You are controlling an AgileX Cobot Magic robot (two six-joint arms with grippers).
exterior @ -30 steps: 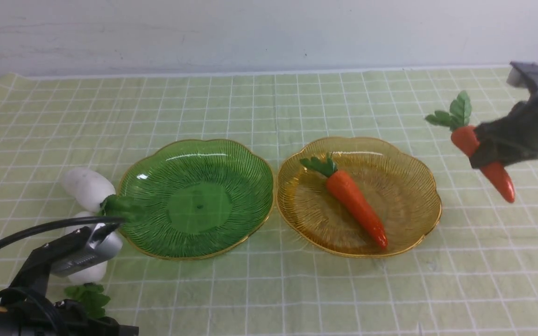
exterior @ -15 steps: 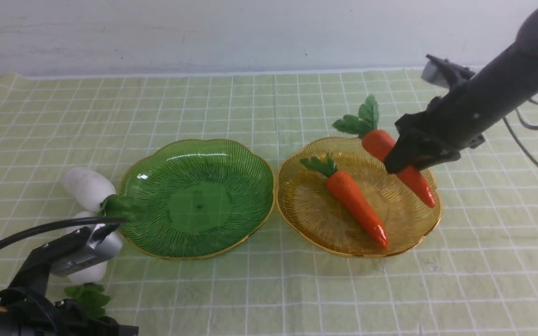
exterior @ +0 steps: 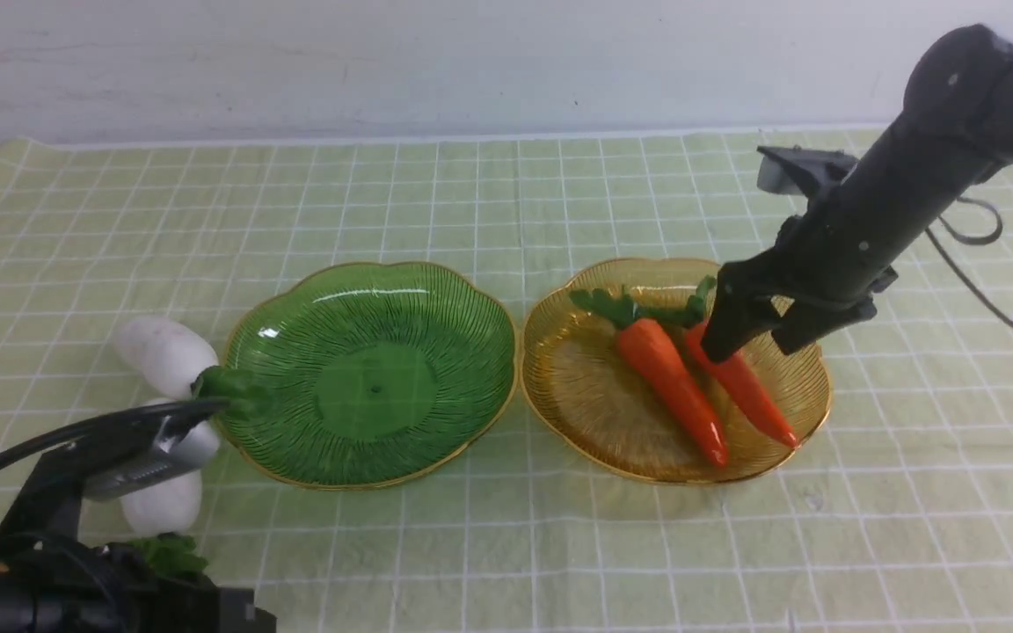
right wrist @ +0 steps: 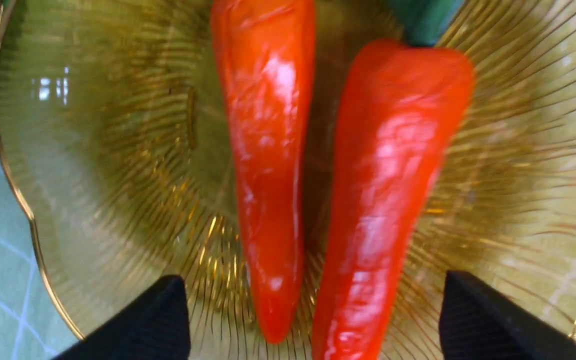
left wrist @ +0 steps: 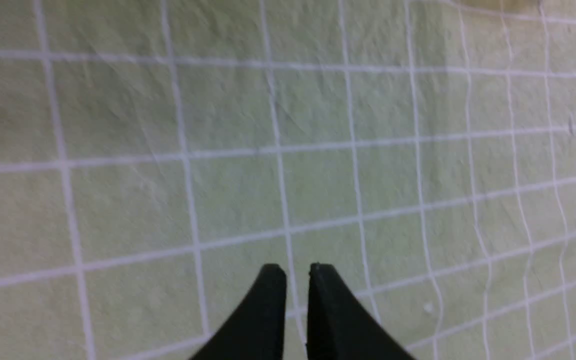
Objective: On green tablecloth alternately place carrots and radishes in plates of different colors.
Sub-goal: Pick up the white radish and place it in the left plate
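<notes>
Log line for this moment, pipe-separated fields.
right gripper: open above amber plate | carrots: both in amber plate | radishes: on tablecloth beside green plate | left gripper: nearly shut, empty

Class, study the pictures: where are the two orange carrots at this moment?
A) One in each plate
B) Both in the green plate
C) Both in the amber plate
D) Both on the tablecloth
C: the carrots lie side by side inside the amber plate, as both the front view and the right wrist view show.
</notes>
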